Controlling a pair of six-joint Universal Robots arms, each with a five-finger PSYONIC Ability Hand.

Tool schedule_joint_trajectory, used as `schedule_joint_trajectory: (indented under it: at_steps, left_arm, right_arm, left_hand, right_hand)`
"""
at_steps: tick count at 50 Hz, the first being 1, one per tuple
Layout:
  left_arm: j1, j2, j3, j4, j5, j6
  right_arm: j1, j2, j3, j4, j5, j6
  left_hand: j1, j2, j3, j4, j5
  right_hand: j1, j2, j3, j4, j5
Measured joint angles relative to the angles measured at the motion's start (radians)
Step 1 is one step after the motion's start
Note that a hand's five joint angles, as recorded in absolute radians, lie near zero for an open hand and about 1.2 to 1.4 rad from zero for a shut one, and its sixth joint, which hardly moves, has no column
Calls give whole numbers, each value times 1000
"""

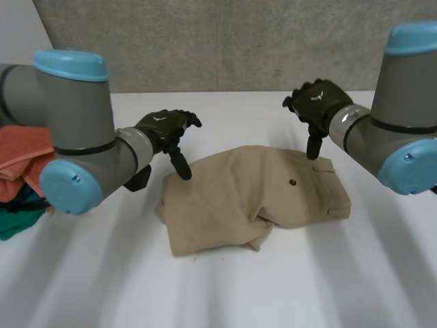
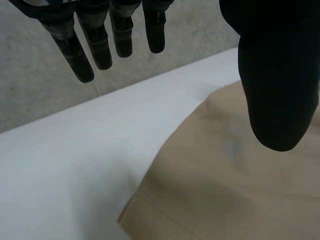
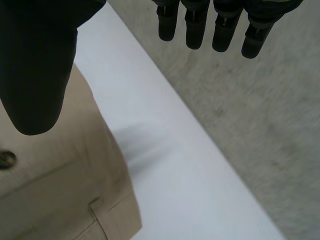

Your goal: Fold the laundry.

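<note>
Tan trousers (image 1: 252, 198) lie folded in a loose bundle at the middle of the white table (image 1: 218, 294) in the head view, with a small dark button (image 1: 292, 182) on the upper layer. The left hand (image 1: 164, 130) hangs over the bundle's far left edge, its thumb pointing down towards the cloth and its fingers spread and relaxed, holding nothing. The right hand (image 1: 317, 102) hangs over the far right corner, by the waistband, in the same pose: thumb down, fingers loose and apart. Whether either thumb tip touches the cloth is hard to tell from here. At the table's left edge, behind the left arm, lies a heap of orange cloth (image 1: 20, 160) on top of green cloth (image 1: 17, 215).

In the left wrist view the fingers (image 2: 95, 45) hang straight against the grey wall, well apart from the thumb (image 2: 277, 90), which is above the tan cloth. A stitched hem (image 2: 165, 215) of the trousers runs beside the bare table under the palm.

In the right wrist view the fingers (image 3: 200, 30) hang straight above the table's far edge and the grey wall (image 3: 260, 125). The thumb (image 3: 35, 75) is wide apart from them, above the trousers just beside the button, and the trousers' corner lies under the palm.
</note>
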Motion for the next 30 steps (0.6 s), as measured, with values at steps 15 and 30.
schedule_joint_trajectory:
  at_steps: [15,30]
  left_arm:
    - [17,-265,221,-149,28,48]
    - [22,-134,209,-63,-32,96]
  right_arm:
    - [-129,371,-183,-148,-192,163]
    - [-132,197,-107,-276,-209,201]
  left_hand:
    - [272,241,235,240,248]
    - [903,947,934,951,914]
  right_hand:
    - [126,138,144,143,124]
    - [897,972,986,996,924]
